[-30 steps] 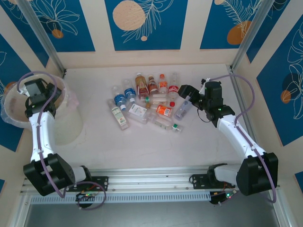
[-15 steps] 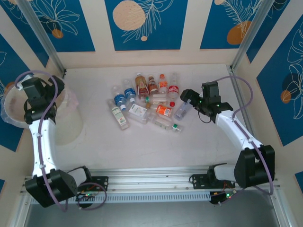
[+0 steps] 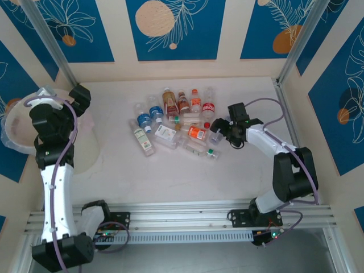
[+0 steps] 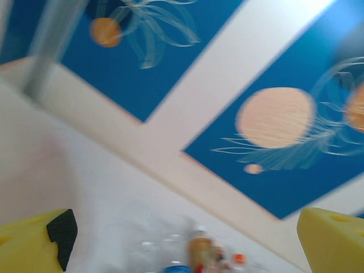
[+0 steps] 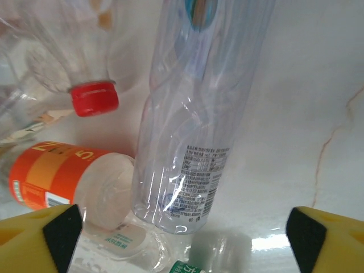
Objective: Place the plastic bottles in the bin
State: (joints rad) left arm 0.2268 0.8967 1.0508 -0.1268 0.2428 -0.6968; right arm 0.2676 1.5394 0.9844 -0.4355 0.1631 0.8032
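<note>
With the right end effector [image 5: 183,230] spread wide and empty just before the clear bottle [image 5: 190,142] at the pile's [image 3: 176,126] right edge, centre mid-body and close gently (thin plastic buckles); the bin [image 3: 85,149] stands far left.

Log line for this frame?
left fingers open, empty, near round cream-beige bin | right fingers open, flanking clear plastic bottle | not yet gripped

The left arm [image 3: 54,170] is standing tall along the left side of the frame. The left gripper [image 3: 79,95] is pointing to the upper right, holding its fingers [image 4: 34,244] wide apart. The right arm [image 3: 267,142] is reaching low toward the centre, and the right gripper [image 3: 220,128] is also gaping wide.
</note>
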